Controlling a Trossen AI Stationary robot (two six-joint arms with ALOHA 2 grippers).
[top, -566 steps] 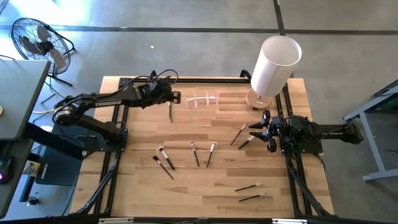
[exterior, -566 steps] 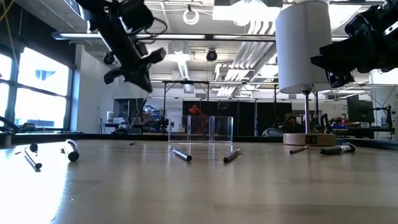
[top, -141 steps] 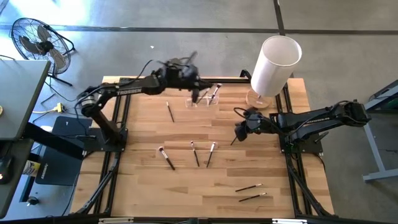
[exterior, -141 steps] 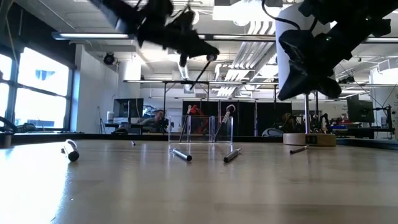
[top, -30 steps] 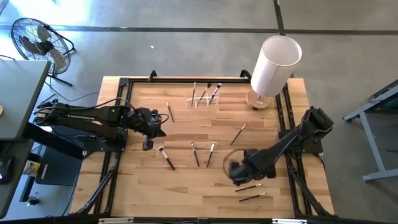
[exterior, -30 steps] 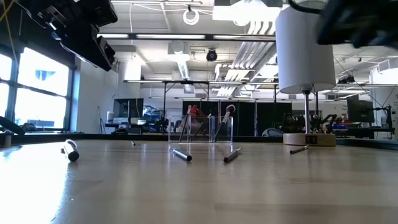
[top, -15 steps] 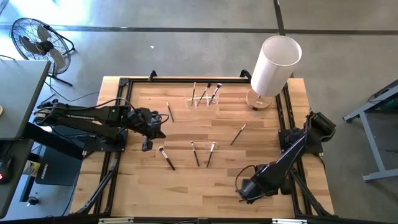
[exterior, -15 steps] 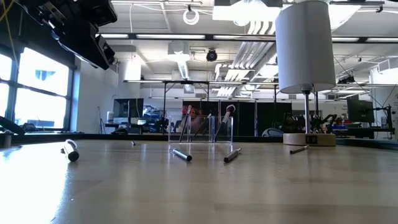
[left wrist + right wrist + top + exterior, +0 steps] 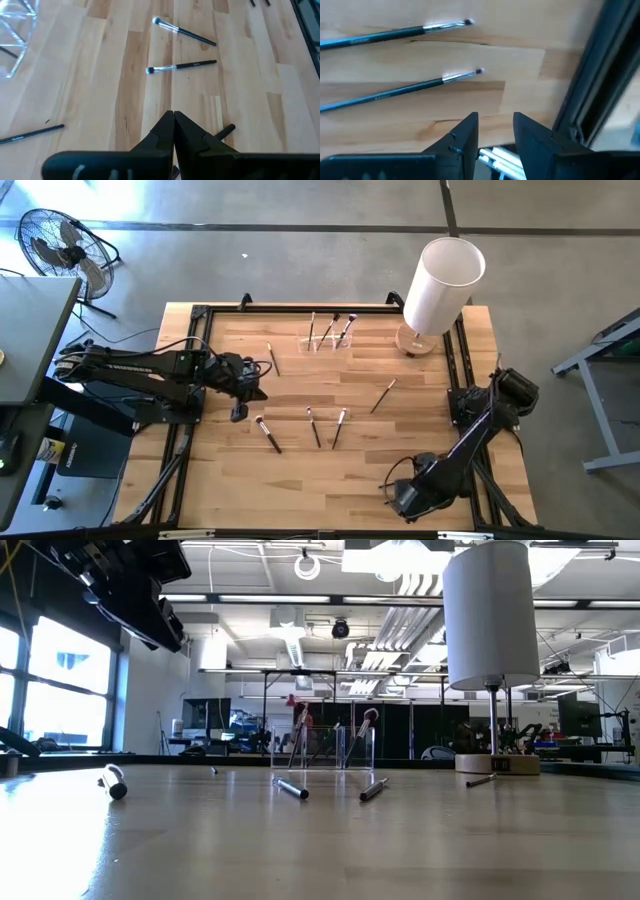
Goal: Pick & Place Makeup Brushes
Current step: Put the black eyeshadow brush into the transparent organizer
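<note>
Right tool [image 9: 492,131] is released, low over the counter's [image 9: 300,480] front edge beside two makeup brushes [image 9: 410,87] – left tool [image 9: 173,131] clenched empty; three brushes in the clear holder [image 9: 328,340]

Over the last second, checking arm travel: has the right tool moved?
Yes. The right tool moved a little toward the table's near edge, by the two brushes there.

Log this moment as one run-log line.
left end effector shut, idle at table's left side | right end effector open over two brushes near front edge | three brushes in clear holder
</note>
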